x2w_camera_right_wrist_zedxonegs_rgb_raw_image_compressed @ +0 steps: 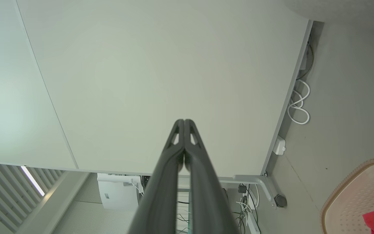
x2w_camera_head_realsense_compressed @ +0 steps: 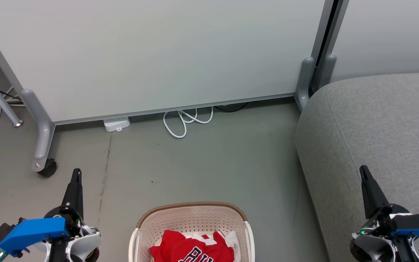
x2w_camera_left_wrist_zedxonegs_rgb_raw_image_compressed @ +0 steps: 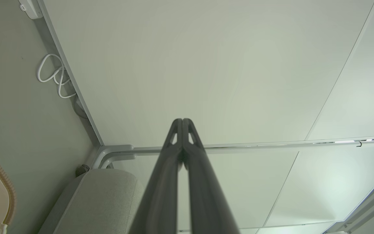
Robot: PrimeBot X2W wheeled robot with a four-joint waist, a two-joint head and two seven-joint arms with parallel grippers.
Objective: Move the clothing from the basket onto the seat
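The left end effector [x2w_camera_head_realsense_compressed: 76, 176] and right end effector [x2w_camera_head_realsense_compressed: 365, 174] both have their fingers pressed together and hold nothing. The red clothing [x2w_camera_head_realsense_compressed: 191, 249] lies inside the basket [x2w_camera_head_realsense_compressed: 191, 206] on the floor [x2w_camera_head_realsense_compressed: 202, 163], left of the seat [x2w_camera_head_realsense_compressed: 376, 120].

Hazards, as a judgement:
- A shallow pinch may drop the garment onto the floor.
- Fabric may catch the rim and tip the basket.

The garment's block lettering is cropped and unreadable.

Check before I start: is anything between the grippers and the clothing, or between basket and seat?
Nothing visible: the clothing lies uncovered in the basket between left gripper and right gripper; only floor separates basket from seat.
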